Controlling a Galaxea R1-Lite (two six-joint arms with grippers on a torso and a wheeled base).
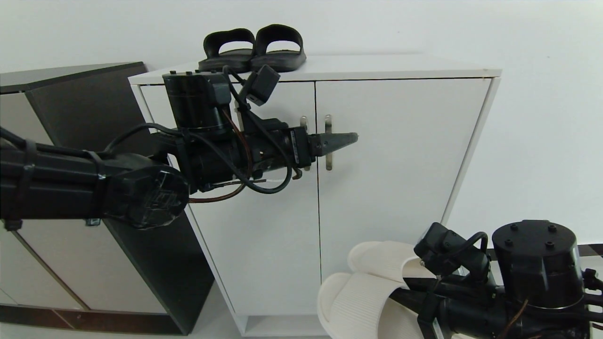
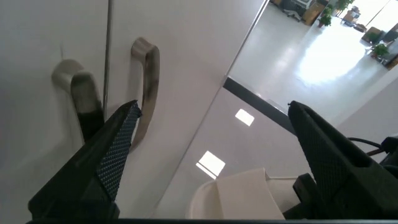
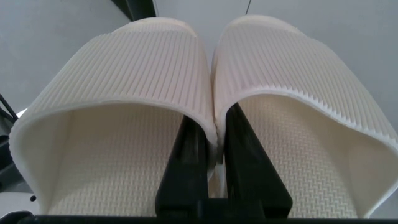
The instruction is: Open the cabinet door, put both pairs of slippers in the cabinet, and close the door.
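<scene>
A plain white wall (image 1: 541, 141) stands behind the white cabinet (image 1: 400, 68), and both of its doors (image 1: 400, 165) are shut. My left gripper (image 1: 346, 139) is held out level in front of them at the height of the door handles (image 1: 328, 162), right by the seam between the doors. Its fingers (image 2: 106, 162) are spread wide with nothing between them, and one fingertip sits just beside a handle, though I cannot tell whether it touches. My right gripper (image 3: 213, 118) is low and to the right, near the foot of the right-hand door. It is clamped tight on the white slippers (image 1: 362, 292), pinching the two straps where they meet, so the pair hangs side by side from my fingers (image 3: 186, 162), toes pointing towards the cabinet. The black slippers (image 1: 254, 47) lie together on top of the cabinet, above the left door, toes facing back towards the wall. A dark cabinet (image 1: 70, 103) stands just beside the white one on its left, and the glossy floor (image 2: 298, 62) runs off past the cabinet's right side
</scene>
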